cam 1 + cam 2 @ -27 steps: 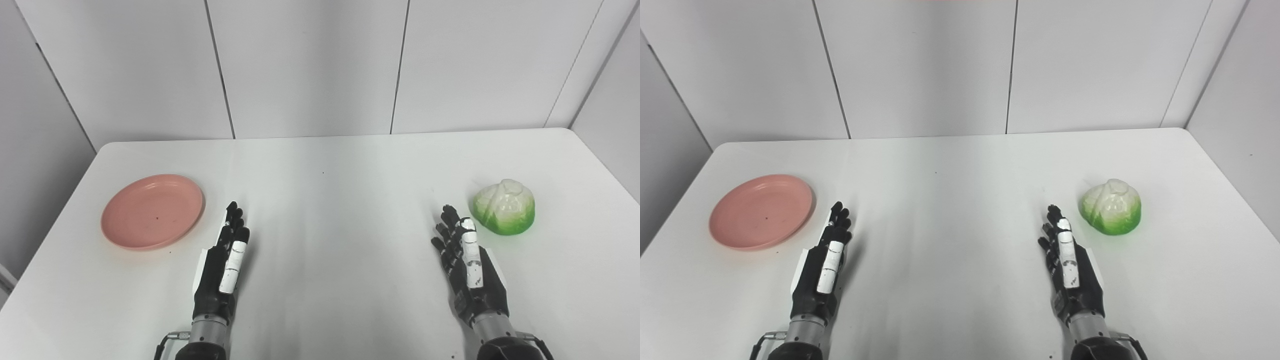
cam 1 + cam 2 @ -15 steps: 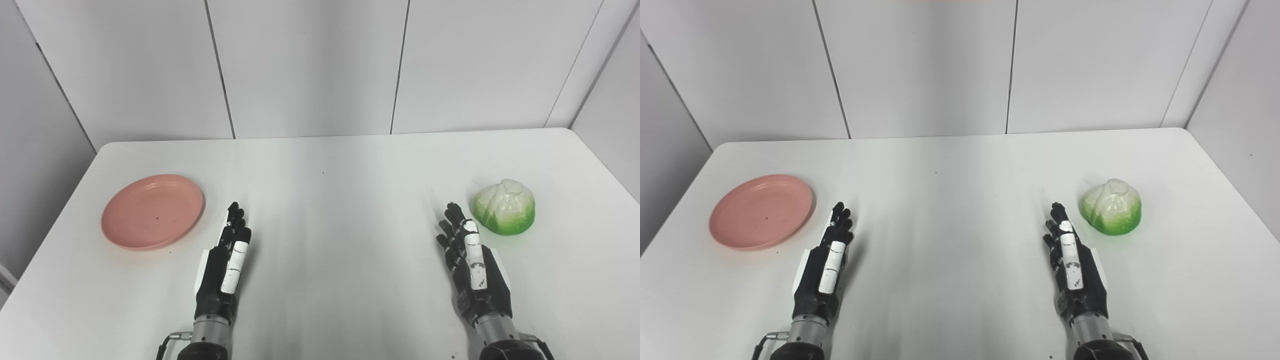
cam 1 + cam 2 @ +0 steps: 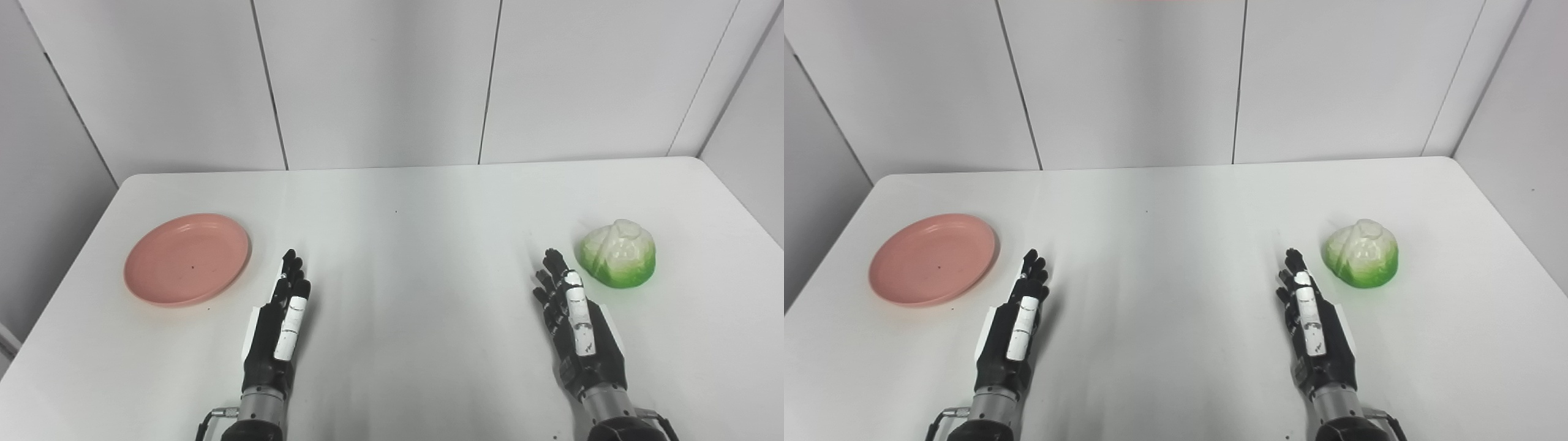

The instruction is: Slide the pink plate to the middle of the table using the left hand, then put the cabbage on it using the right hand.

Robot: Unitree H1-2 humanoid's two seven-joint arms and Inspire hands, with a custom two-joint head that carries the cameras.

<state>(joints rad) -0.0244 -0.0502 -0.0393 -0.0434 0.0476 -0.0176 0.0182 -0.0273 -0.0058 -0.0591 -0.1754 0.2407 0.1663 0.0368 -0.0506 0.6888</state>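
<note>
1. The pink plate (image 3: 187,258) lies flat on the white counter (image 3: 404,245), left of its middle.
2. The cabbage (image 3: 618,253) sits right of that middle.
3. The left hand (image 3: 280,327), fingers extended and empty, is just beside the plate.
4. The right hand (image 3: 576,327), equally open and empty, is near the cabbage.

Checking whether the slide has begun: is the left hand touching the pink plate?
Apart. Left eye view shows bare table between left hand and pink plate.

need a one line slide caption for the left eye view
Both open hands, left hand and right hand, wait between the pink plate and the cabbage.
</note>
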